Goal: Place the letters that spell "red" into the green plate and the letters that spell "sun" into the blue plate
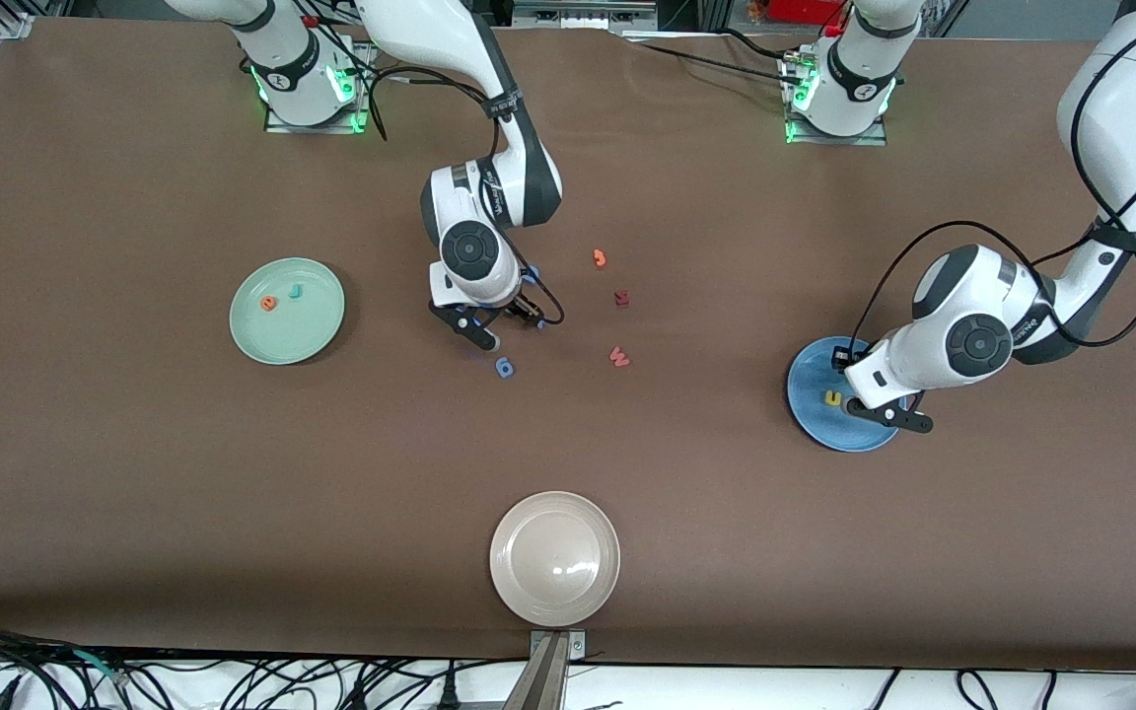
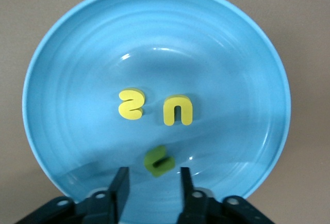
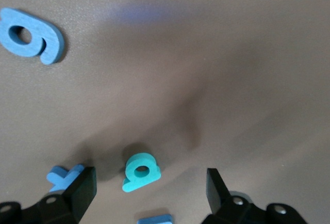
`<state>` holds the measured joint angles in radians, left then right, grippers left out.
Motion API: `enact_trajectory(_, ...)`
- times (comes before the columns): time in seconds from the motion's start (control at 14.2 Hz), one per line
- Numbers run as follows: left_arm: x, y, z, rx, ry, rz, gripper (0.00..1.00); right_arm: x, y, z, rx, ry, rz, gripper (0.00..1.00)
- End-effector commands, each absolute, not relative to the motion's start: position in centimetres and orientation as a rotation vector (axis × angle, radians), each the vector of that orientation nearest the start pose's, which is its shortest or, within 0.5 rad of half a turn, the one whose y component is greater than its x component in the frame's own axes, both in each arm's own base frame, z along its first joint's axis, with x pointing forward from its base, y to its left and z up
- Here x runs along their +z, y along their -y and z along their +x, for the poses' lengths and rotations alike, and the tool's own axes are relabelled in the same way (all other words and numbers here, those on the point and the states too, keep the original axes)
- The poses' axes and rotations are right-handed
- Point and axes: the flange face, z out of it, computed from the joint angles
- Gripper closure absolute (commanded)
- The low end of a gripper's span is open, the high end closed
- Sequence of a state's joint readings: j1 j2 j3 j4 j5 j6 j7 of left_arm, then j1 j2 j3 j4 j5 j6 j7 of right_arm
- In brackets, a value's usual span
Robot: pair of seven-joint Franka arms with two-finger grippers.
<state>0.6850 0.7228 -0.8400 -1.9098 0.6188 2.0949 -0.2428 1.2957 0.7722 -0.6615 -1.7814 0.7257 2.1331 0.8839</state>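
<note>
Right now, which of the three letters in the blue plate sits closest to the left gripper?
The green letter, just off the left gripper, whose fingers stand apart. The two yellow letters, the s and the u, lie nearer the middle of the blue plate.

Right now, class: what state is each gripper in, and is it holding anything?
Left gripper: open over the blue plate, green letter lying loose between its fingers.
Right gripper: open over the teal letter, holding nothing.

teal "d" between open right tool fingers | blue letters crowd nearby
</note>
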Motion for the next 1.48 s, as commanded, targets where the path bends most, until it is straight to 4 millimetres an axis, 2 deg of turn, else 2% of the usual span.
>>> enact_trajectory(0.0, 22.7, 6.1, 59.3, 0.285, -0.402, -3.074, 0.0, 17.4, -42.0, 47.5, 0.321, -0.993, -3.001, 0.23)
enact_trajectory(0.14, 25.1, 7.0, 59.9, 0.232, -0.413, -3.063, 0.0, 17.3, -42.0, 47.6, 0.319, -0.991, -3.003, 0.24)
enact_trajectory(0.21, 26.6, 8.1, 60.0, 0.209, -0.435, -3.054, 0.0, 17.2, -42.3, 47.4, 0.314, -0.985, -2.999, 0.24)
enact_trajectory(0.35, 29.5, 8.3, 60.9, 0.209, -0.383, -3.074, 0.0, 16.7, -43.0, 46.9, 0.31, -0.991, -2.975, 0.24)
enact_trajectory(0.49, 34.4, 8.2, 62.2, 0.215, -0.311, -3.094, 0.0, 16.4, -42.9, 46.9, 0.308, -0.991, -2.979, 0.25)
enact_trajectory(0.56, 37.0, 8.2, 62.8, 0.234, -0.296, -3.083, 0.0, 16.4, -42.9, 47.0, 0.308, -0.993, -2.978, 0.35)
enact_trajectory(0.63, 39.8, 8.4, 63.2, 0.259, -0.291, -3.072, 0.0, 16.4, -42.8, 46.9, 0.309, -0.995, -2.978, 0.38)
enact_trajectory(0.77, 45.4, 8.5, 63.3, 0.295, -0.281, -3.06, 0.0, 16.4, -42.8, 47.0, 0.308, -0.991, -2.978, 0.53)
enact_trajectory(0.92, 49.3, 8.6, 63.1, 0.299, -0.279, -3.065, 0.0, 16.4, -42.7, 47.1, 0.31, -0.986, -2.98, 0.65)
enact_trajectory(1.06, 52.2, 8.5, 62.9, 0.243, -0.262, -3.061, 0.0, 16.4, -42.6, 47.1, 0.312, -0.982, -2.981, 0.8)
enact_trajectory(1.13, 53.0, 10.2, 62.4, 0.225, -0.287, -3.051, 0.0, 16.5, -42.6, 47.2, 0.314, -0.979, -2.981, 0.88)
enact_trajectory(1.2, 52.9, 9.3, 62.9, 0.241, -0.236, -3.066, 0.0, 16.5, -42.6, 47.2, 0.315, -0.977, -2.981, 0.91)
enact_trajectory(1.27, 54.2, 8.7, 63.1, 0.234, -0.173, -3.096, 0.0, 16.5, -42.6, 47.1, 0.319, -0.977, -2.982, 0.91)
enact_trajectory(1.41, 55.3, 7.2, 62.8, 0.237, -0.085, -3.126, 0.0, 16.6, -42.5, 47.3, 0.32, -0.976, -2.981, 0.93)
